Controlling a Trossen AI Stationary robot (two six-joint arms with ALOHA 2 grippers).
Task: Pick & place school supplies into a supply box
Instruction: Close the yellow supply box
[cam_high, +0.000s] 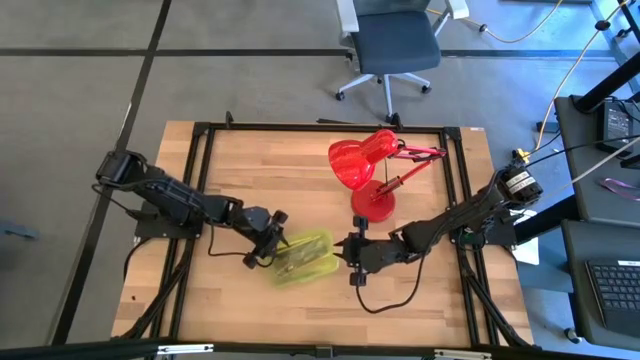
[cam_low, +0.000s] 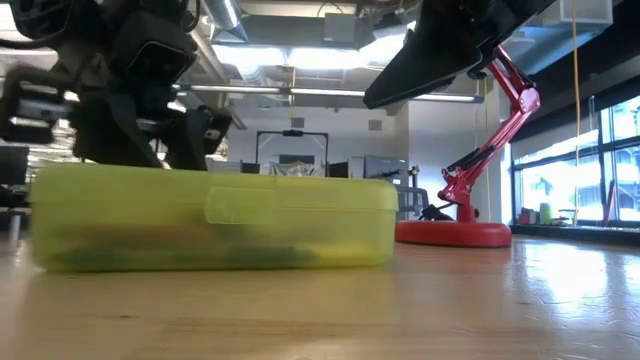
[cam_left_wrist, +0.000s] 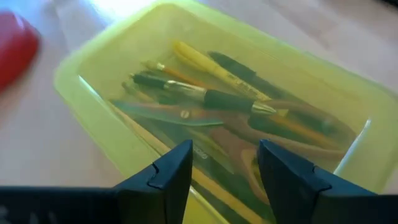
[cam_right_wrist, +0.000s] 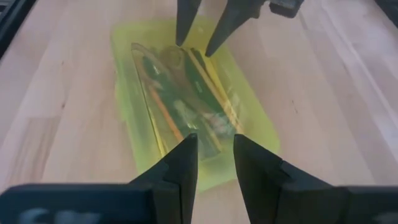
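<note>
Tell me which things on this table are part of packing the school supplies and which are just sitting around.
Part of the job:
- supply box, lid shut
- pens and pencils inside it
- scissors inside it
- left hand at one end of the box
- right hand at the other end

Just sitting around:
- red desk lamp

two dark, nearly black robot arms built from chunky jointed segments. the left gripper (cam_left_wrist: 221, 171) has two matte black wedge-shaped fingers (cam_left_wrist: 171, 177) with angular stepped edges. the right gripper (cam_right_wrist: 214, 165) has matching tapered black fingers (cam_right_wrist: 180, 165). thin black cables trail from both arms.
</note>
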